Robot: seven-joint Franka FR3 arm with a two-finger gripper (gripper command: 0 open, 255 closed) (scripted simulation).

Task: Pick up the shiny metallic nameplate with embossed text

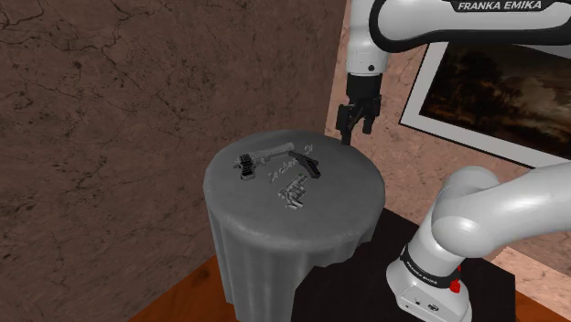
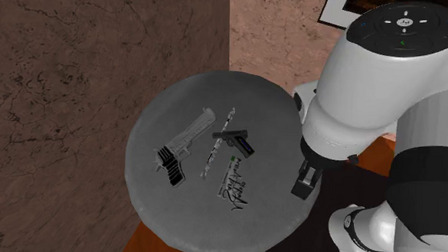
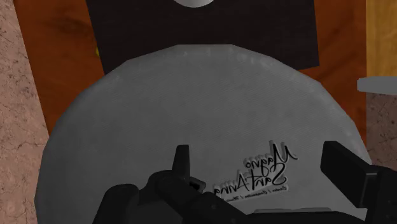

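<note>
Tool [image 3: 257, 156] up close first: we see its two black fingers [image 3: 182, 159] standing wide apart, gripping nothing, touching nothing. On the round grey surface [image 2: 213, 91] we count one nameplate [image 2: 234, 186] with dark script lettering, one silver pistol [image 2: 186, 142], one smaller black pistol [image 2: 234, 138] and one thin strip [image 2: 208, 162]. Nameplate lies flat just beside the black pistol, lower than the tool, which hangs near the surface's rim.
</note>
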